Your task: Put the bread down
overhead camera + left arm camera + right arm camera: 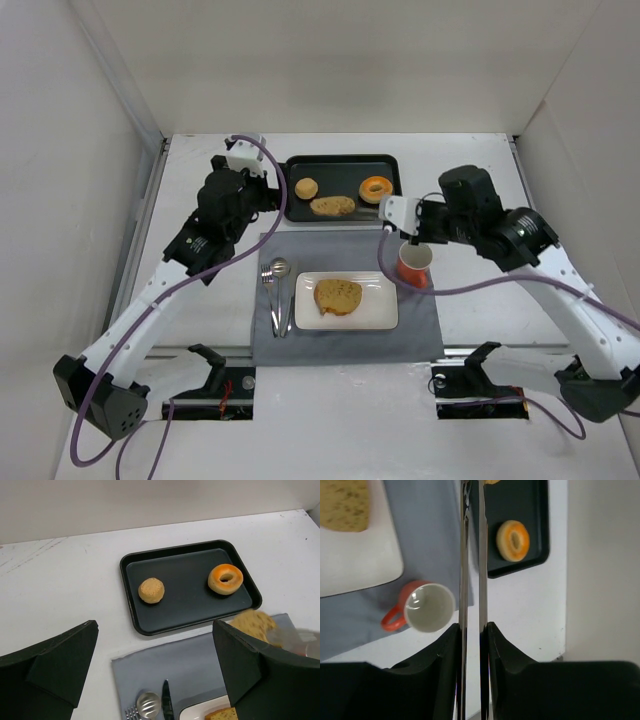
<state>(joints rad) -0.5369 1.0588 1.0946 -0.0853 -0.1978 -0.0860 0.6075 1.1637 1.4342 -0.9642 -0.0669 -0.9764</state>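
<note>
One toasted bread slice [338,296] lies on the white plate [375,315]; it also shows in the right wrist view [345,505]. A second bread slice [332,206] is at the black tray's [340,164] front edge, between the tips of metal tongs [463,555]; it looks blurred in the left wrist view [252,622]. My right gripper [392,210] [472,627] is shut on the tongs' handles. My left gripper [262,195] [155,635] is open and empty, above the mat's back left corner.
The tray holds a round bun [305,187] and a glazed donut [376,188]. An orange mug [413,265] stands right of the plate on the grey mat [262,345]. A spoon [278,270], fork and knife lie left of the plate. White walls enclose the table.
</note>
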